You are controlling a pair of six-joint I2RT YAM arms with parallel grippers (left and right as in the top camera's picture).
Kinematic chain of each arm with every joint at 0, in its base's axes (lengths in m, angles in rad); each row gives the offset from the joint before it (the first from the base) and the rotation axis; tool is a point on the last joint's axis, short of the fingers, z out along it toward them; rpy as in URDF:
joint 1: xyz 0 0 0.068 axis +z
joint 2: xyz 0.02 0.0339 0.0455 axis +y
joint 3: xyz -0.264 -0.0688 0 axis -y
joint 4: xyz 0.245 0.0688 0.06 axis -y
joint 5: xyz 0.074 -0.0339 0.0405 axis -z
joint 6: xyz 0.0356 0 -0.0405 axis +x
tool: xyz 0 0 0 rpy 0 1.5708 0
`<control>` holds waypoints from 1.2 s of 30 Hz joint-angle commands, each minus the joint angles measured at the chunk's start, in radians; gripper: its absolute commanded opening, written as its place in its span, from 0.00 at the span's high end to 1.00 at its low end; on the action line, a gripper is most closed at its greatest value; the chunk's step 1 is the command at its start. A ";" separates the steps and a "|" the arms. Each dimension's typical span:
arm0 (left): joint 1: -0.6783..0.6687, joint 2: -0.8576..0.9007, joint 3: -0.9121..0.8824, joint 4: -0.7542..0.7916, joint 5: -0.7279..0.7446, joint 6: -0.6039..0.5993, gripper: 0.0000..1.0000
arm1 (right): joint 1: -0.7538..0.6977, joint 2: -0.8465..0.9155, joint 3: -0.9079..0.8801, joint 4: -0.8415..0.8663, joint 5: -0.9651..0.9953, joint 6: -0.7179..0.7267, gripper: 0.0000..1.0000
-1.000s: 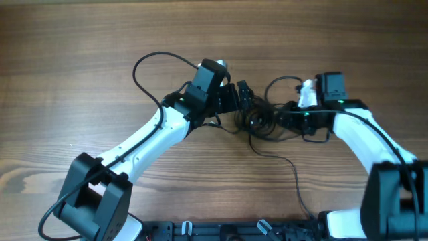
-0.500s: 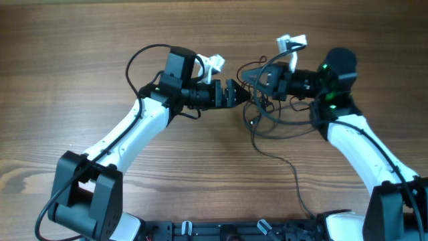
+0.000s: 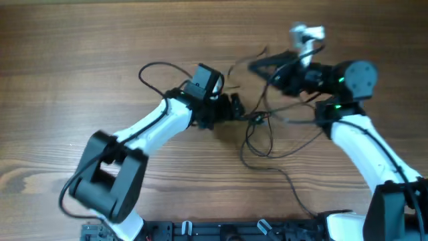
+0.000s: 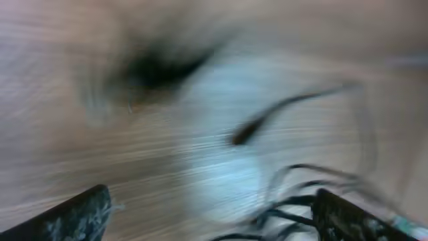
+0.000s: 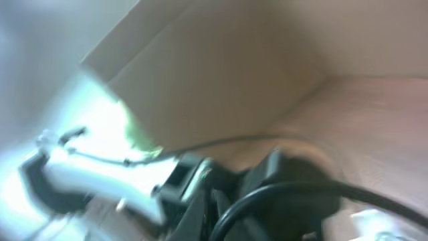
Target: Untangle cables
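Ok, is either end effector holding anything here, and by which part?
The right end effector, shut, appears to hold the cables by a few strands of the tangle; blur hides the exact spot. The left end effector is open, holding nothing.

No readable text, labels or numbers (views blurred)

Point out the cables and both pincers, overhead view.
cables (image 3: 257,119), overhead, knot in the tangle.
left pincer (image 3: 241,110), overhead, between its fingertips.
right pincer (image 3: 267,69), overhead, between its blurred fingertips.
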 commanded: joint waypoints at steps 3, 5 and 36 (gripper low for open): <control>0.037 0.050 0.004 -0.182 -0.134 0.031 0.17 | -0.187 -0.005 0.029 -0.253 0.264 -0.225 0.95; 0.069 0.042 0.004 -0.224 -0.164 0.031 0.17 | -0.233 -0.005 0.029 -0.288 0.270 -0.228 0.95; 0.016 0.038 0.004 0.407 0.261 -0.483 0.00 | -0.170 -0.156 0.029 -0.441 -0.058 -0.303 0.95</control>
